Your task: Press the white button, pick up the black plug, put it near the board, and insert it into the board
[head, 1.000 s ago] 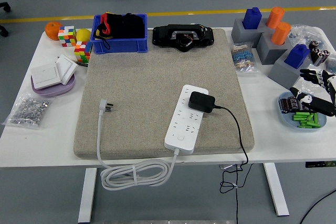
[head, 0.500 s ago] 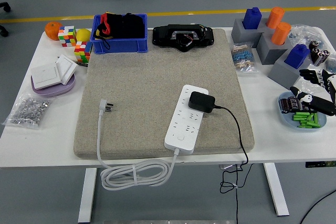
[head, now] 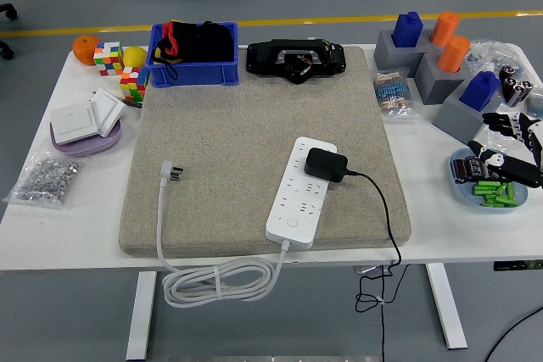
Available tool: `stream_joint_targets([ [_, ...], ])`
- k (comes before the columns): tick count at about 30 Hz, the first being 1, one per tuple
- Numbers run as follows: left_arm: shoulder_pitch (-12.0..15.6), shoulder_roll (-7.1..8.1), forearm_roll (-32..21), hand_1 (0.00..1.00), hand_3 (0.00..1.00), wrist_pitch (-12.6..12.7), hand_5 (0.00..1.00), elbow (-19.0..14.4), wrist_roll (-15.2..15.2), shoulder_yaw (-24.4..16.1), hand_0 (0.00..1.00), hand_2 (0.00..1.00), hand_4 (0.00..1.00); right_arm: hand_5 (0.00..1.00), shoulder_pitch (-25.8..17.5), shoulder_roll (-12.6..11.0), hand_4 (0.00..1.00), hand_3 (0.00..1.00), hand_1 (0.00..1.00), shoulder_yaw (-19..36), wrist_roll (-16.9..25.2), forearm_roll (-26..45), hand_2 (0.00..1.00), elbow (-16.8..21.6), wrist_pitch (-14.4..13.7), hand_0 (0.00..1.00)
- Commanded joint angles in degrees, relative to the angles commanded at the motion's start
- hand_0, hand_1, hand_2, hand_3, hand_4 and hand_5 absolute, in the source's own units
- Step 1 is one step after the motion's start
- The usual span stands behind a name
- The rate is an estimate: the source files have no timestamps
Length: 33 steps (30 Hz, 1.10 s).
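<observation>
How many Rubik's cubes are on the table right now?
2. One Rubik's cube sits at the far left between the orange and a yellow fruit; the other is just nearer, beside the blue bin. None seem hidden.

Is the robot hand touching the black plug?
Apart. The head view shows the robot hand at the table's right edge, with bare mat and table between it and the plug.
</observation>
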Motion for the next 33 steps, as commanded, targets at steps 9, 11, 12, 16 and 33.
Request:
stream_joint_targets([
  [9, 0.02, 0.16, -0.06, 0.718, 0.763, 0.01, 0.289, 0.00, -0.03, 0.21, 0.743, 0.695, 0.682, 0.320, -0.01, -0.03, 0.849, 0.690, 0.752, -0.15, -0.08, -0.09, 0.716, -0.05, 0.32, 0.849],
  [11, 0.03, 0.18, -0.08, 0.718, 0.763, 0.00, 0.289, 0.00, -0.04, 0.33, 0.743, 0.695, 0.682, 0.320, 0.00, -0.01, 0.849, 0.690, 0.752, -0.14, -0.08, -0.04, 0.716, -0.05, 0.34, 0.849],
  [12, 0.02, 0.19, -0.04, 0.718, 0.763, 0.00, 0.289, 0.00, -0.02, 0.33, 0.743, 0.695, 0.682, 0.319, 0.02, -0.03, 0.848, 0.688, 0.750, -0.18, -0.07, -0.03, 0.714, -0.05, 0.36, 0.846],
  [16, 0.01, 0.30, -0.31, 0.718, 0.763, -0.02, 0.289, 0.00, -0.05, 0.77, 0.743, 0.695, 0.682, 0.319, 0.05, -0.09, 0.848, 0.688, 0.750, -0.33, -0.13, -0.05, 0.714, 0.08, 0.51, 0.846],
  [33, 0.15, 0.64, -0.20, 0.718, 0.763, -0.04, 0.289, 0.00, -0.03, 1.10, 0.743, 0.695, 0.682, 0.314, 0.04, -0.36, 0.841, 0.681, 0.748, -0.90, -0.09, 0.22, 0.714, 0.41, 0.67, 0.837],
])
